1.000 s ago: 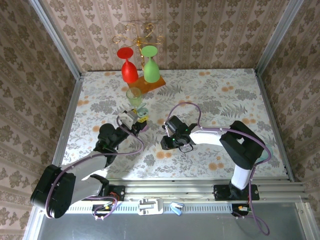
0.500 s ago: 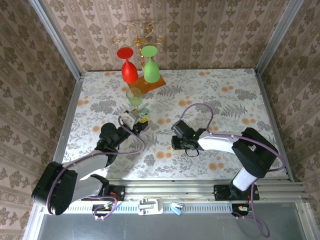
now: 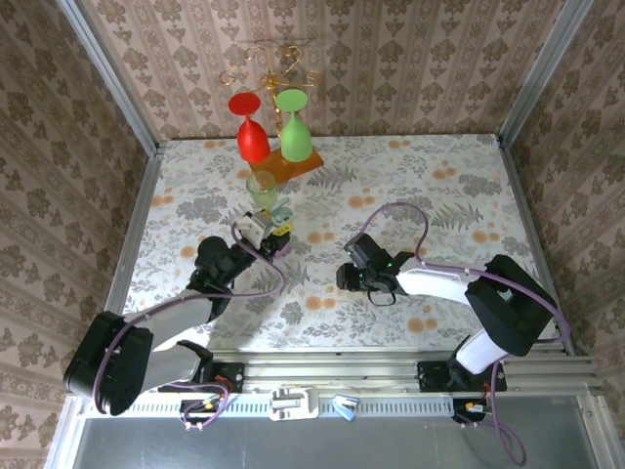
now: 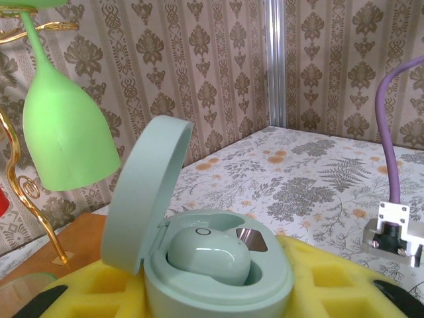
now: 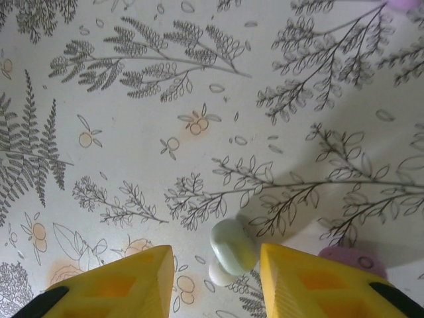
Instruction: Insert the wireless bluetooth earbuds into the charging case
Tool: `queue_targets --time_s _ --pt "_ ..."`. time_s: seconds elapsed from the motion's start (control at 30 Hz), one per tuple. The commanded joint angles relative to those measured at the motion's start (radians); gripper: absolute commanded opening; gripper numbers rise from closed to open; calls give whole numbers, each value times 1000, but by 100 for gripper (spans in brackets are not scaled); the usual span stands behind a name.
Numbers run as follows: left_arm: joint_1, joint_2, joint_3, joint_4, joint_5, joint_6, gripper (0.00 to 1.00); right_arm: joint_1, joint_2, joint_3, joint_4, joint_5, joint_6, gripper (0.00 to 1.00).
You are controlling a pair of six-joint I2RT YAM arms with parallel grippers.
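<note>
Right arm sits further right than a second ago, elbow swung out toward the right edge of the table [image 3: 439, 186], and its claw has spread. Right gripper [image 5: 217, 262]: yellow fingers apart, pointing down at the tabletop, with a pale earbud [image 5: 233, 246] lying loose between them, touching neither as far as I can see. A lilac object [image 5: 351, 260] lies just beside the right-hand finger, half hidden; bud or case, cannot tell. Left gripper [image 3: 273, 234] is clamped on the mint charging case [image 4: 218, 285], left of centre and well apart from the right claw. The lid [image 4: 142, 192] stands open, one bud [image 4: 209, 255] is seated and the neighbouring well [image 4: 252, 240] is empty. Risks, my judgement: the bud is small and rounded, so an off-centre close could squirt it out sideways; the finger may nudge the lilac object; a bud gripped askew would not drop into the empty well and could knock the seated one.
</note>
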Motion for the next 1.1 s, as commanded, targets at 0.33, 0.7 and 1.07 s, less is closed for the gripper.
queue_targets --time_s 0.33,0.7,1.07 --pt "-12 -3 39 19 21 -5 20 -59 91 75 -15 -134 -140 40" --pt "-14 17 49 21 22 -3 20 -59 67 -3 34 -202 -78 36" --pt "-15 37 49 54 30 -12 20 -60 46 -29 50 -228 -64 31"
